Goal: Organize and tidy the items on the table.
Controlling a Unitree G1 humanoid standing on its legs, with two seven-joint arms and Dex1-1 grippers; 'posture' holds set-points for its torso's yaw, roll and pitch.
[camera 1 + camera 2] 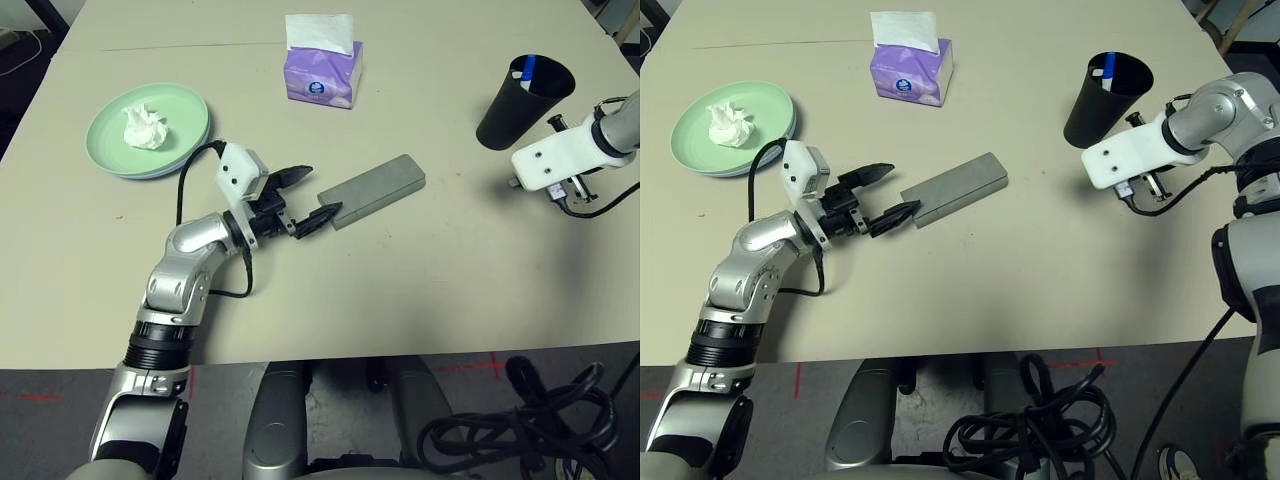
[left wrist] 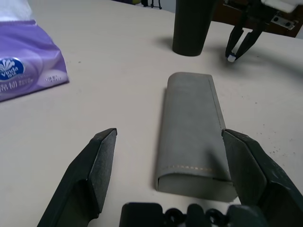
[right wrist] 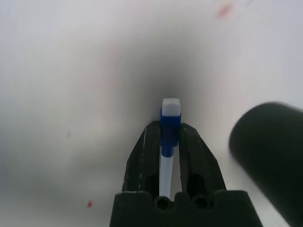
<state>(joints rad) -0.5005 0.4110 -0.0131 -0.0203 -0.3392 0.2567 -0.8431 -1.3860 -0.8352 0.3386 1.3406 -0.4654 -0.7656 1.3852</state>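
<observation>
The grey glasses case [image 1: 372, 189] lies mid-table. My left gripper [image 1: 318, 192] is open at its near end, one fingertip at the case's corner and the other off to its side. My right gripper [image 3: 169, 130] is shut on a blue-white pen [image 3: 170, 111] and hangs over the table just beside the black cup [image 1: 522, 100]. Something blue and white [image 1: 528, 68], like a pen, stands in that cup. A crumpled white tissue wad [image 1: 145, 127] sits on the pale-green plate [image 1: 185, 110], which rests on a light-blue plate at the far left.
A purple tissue box [image 1: 322, 70] stands at the back, between the plates and the cup. The beige table [image 1: 420, 290] is bare in front of the case. Black cables [image 1: 520, 430] lie on the floor below the table's front edge.
</observation>
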